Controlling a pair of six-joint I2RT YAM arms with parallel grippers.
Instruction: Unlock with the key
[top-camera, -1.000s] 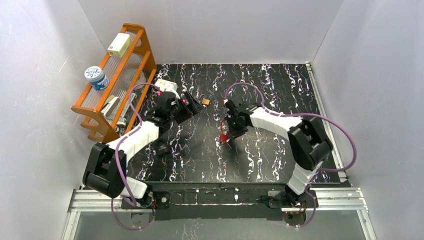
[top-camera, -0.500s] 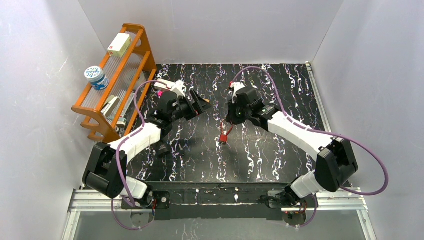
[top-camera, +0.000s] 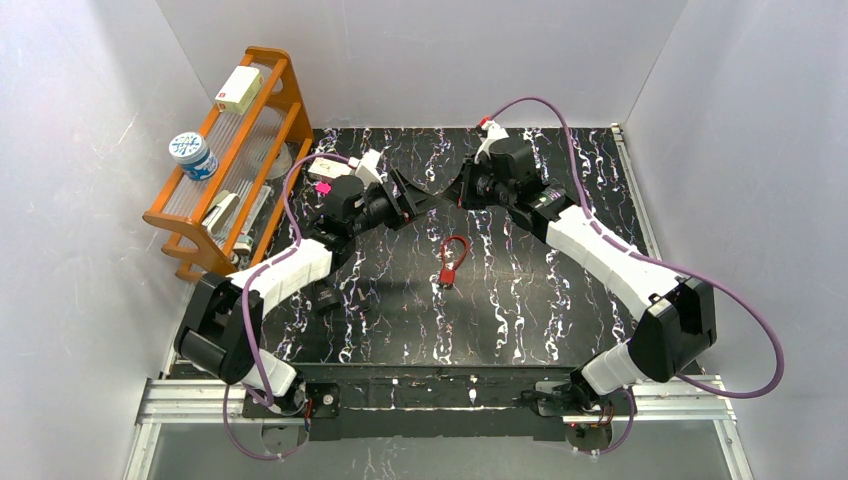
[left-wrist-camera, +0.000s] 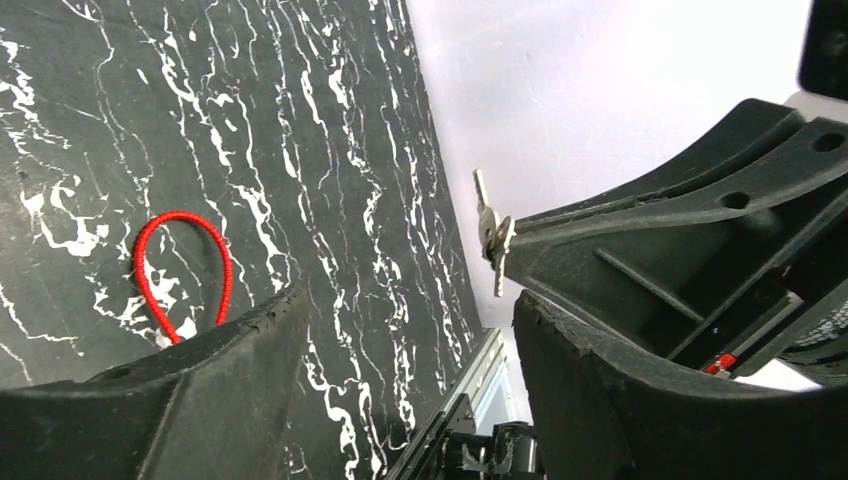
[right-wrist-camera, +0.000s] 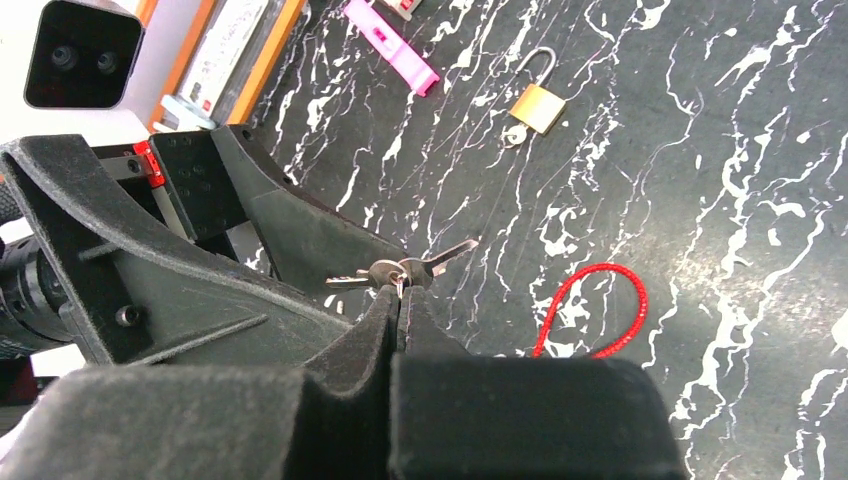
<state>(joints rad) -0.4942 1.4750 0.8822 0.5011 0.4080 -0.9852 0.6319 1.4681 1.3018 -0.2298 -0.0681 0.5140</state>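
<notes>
**Desk:** What's the setting?

**Operator:** A black mat (top-camera: 520, 320) veined with white, boxed in by plain white walls (top-camera: 420, 60). An orange wooden rack (top-camera: 293, 95) stands off the mat's 10 o'clock corner.

**Desk:** Anything in the rack?

**Operator:** A white box (top-camera: 238, 89) and a blue-and-white tub (top-camera: 193, 156) sit on its upper rails. I can't make out the items lower down.

**Desk:** And the key?

**Operator:** My right gripper (right-wrist-camera: 398, 295) is pinched tight on the keys (right-wrist-camera: 400, 270), two on one ring, held clear of the mat over its far half. In my right wrist view one blade runs toward 2 o'clock and the other toward 9. The brass padlock (right-wrist-camera: 538, 105) lies flat on the mat, apart from the keys at their 1 o'clock. Its shackle points toward 12, and its long axis runs roughly 1 to 7.

**Desk:** Your left?

**Operator:** My left gripper (left-wrist-camera: 410, 300) faces the right one, jaws spread wide with nothing in them. A red cable loop (top-camera: 452, 262) lies at mat centre, toward 6 o'clock from both grippers.
</notes>
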